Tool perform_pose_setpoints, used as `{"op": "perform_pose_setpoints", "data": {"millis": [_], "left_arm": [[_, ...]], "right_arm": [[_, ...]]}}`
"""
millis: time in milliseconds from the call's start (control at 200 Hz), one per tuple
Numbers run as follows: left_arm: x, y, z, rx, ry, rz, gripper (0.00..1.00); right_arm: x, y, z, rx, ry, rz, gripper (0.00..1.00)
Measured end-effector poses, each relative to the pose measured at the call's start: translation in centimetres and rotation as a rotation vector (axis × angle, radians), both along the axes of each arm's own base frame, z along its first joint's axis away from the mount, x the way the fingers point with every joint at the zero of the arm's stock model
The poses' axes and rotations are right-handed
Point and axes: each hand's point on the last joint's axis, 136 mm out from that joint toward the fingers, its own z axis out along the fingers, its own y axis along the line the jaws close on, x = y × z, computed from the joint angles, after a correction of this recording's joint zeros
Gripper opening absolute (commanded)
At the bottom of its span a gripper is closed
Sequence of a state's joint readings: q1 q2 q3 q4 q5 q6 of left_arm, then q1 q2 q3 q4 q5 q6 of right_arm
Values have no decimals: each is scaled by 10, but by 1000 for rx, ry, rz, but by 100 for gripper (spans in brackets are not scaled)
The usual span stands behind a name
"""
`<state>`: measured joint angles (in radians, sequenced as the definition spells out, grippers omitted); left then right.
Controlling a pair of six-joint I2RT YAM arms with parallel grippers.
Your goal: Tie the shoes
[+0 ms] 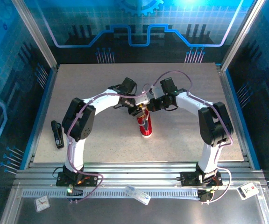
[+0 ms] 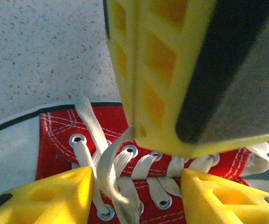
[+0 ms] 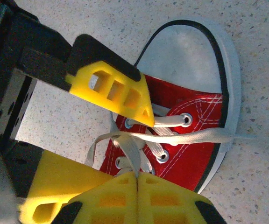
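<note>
Now the right gripper [image 3: 138, 181] is clamped on 1 white lace [image 3: 130, 154]; left gripper [image 2: 137, 181] jaws apart, red shoe [image 3: 195, 135] between them.

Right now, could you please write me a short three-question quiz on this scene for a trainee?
1. True or false: the right gripper is shut on a white lace.
2. Multiple choice: the left gripper is A) shut on the lace, B) open above the sneaker, C) shut and empty.
3. Short answer: what colour is the sneaker's canvas?

Key: 1 true; 2 B; 3 red.
</note>
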<state>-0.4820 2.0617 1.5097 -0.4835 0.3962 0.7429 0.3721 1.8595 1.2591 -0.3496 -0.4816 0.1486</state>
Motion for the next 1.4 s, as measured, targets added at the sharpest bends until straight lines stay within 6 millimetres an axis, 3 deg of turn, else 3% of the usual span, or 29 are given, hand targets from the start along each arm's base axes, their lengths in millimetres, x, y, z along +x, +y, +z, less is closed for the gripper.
{"op": "perform_pose_setpoints", "data": {"millis": [150,335,435,900,1401], "left_arm": [[1,3,-2,21,1,7,45],[-5,5,-4,36,23,-5,16],[-6,5,-2,37,27,-11,8],[-12,11,9,46,56,-13,2],[-37,14,43,38,107,-92,0]], "right_arm": [[-1,-1,-8,-2,11,-2,0],[-3,-2,-12,-5,16,-4,0],[-2,-4,-14,-6,16,-9,0],[-6,-6,-19,0,3,-16,1],[-15,-2,22,79,-112,33,1]]}}
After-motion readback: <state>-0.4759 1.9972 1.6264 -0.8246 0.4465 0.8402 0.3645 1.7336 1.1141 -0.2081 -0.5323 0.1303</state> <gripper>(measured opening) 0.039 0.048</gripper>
